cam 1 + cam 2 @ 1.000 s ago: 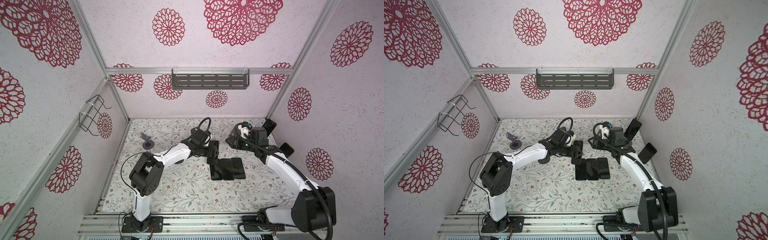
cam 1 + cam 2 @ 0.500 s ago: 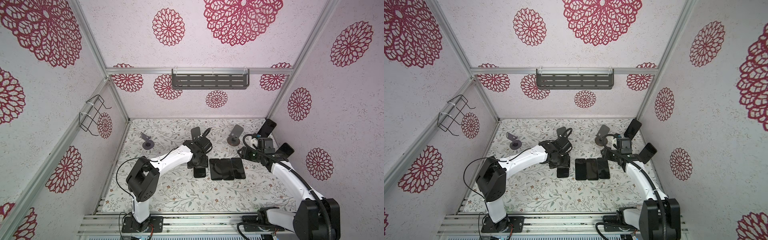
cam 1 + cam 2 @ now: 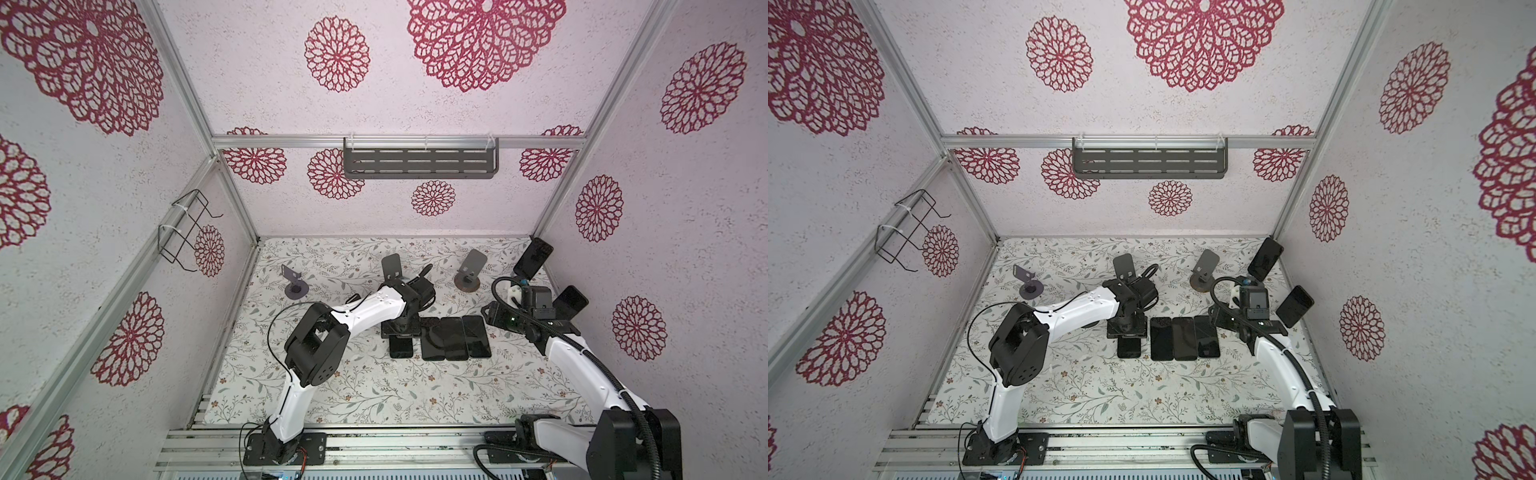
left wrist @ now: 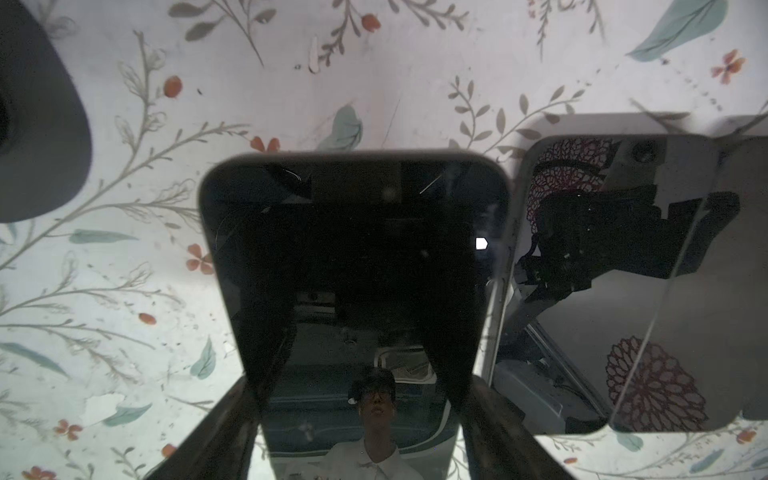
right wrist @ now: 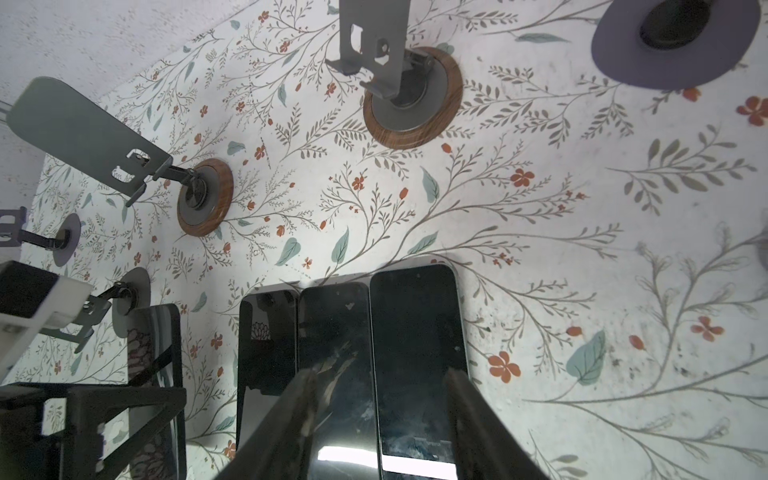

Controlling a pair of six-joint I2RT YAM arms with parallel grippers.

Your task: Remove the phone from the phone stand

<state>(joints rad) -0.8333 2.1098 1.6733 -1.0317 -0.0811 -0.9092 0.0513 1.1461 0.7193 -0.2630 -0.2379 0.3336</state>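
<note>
Near the middle of the floral-patterned mat (image 3: 332, 395), the left gripper (image 4: 357, 384) points straight down over a black slab-shaped phone (image 4: 353, 232) that lies flat with its screen up. The gripper's two dark fingers (image 4: 224, 428) press against the phone's long edges, closed on it across its width. In both top views this phone (image 3: 401, 351) lies at 9 o'clock of a row of three more black phones (image 3: 455, 343) set edge to edge, with a thin strip of mat between it and the row. The dark grey flat-backed phone stand (image 3: 392, 268) stands at 12 o'clock of the left gripper, well apart from the phone. The right gripper (image 5: 380, 372) hovers at the 3 o'clock end of the row, its jaws about half spread and holding nothing. Along the wall at 3 o'clock, a black phone propped on a stand (image 3: 534, 257) sits near the back corner, and a second propped phone (image 3: 570, 305) sits nearer the front. A grey stand on a wood-rimmed round base (image 3: 468, 274) stands at 1 o'clock of the row
</note>
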